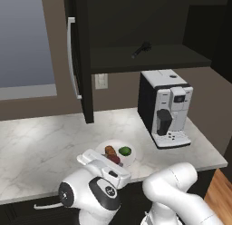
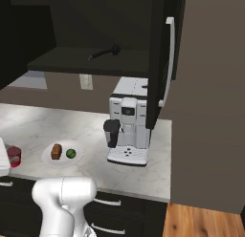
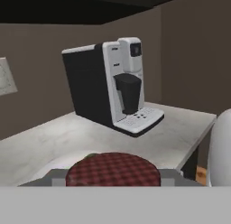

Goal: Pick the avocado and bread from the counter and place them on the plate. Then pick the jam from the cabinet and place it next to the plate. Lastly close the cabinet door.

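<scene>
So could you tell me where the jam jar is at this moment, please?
The jam sits low at the left edge of the right base view, just left of the plate, between the jaws; in the hand view its red lid fills the bottom centre, before the coffee machine.

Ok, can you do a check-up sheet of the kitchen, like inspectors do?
Surface: white marble counter, tidy.
Job's things: bread and avocado lie on the plate. The jam is close beside the plate; I cannot tell if it is set down. The cabinet door is open.
Clutter: coffee machine on the counter; dark tool inside the cabinet.
Grippers: gripper shut on the jam.
Cables: nothing seen.
Surroundings: wall socket, wooden floor.
</scene>
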You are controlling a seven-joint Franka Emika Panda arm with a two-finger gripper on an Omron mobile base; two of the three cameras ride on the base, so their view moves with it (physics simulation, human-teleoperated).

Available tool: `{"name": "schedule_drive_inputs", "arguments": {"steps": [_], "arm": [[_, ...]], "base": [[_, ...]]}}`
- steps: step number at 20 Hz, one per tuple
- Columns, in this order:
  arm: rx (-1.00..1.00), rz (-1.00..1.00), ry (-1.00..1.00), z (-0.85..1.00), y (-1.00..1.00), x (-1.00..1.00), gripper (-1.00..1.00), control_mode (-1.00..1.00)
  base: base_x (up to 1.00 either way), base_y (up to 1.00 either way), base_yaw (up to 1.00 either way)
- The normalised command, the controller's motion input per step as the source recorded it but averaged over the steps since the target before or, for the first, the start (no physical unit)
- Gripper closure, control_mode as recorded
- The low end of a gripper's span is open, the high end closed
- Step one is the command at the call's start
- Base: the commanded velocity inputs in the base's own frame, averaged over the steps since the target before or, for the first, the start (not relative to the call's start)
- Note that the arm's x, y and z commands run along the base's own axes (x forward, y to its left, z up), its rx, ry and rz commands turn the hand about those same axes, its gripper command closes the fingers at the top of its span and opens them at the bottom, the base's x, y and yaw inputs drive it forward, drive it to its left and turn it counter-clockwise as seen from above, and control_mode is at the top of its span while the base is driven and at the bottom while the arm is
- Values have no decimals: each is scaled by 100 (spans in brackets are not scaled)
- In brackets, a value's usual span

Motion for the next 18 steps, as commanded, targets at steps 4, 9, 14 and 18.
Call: {"name": "schedule_drive_inputs", "arguments": {"steps": [4,9,14,18], "arm": [[-1,0,0,-23,18,30,100,-100],[-3,0,-1,-28,24,22,100,-100],[-2,0,-4,-20,22,17,100,-100],[0,0,-6,-9,17,16,100,-100]], "base": [[0,0,0],[0,0,0],[0,0,0],[0,0,0]]}}
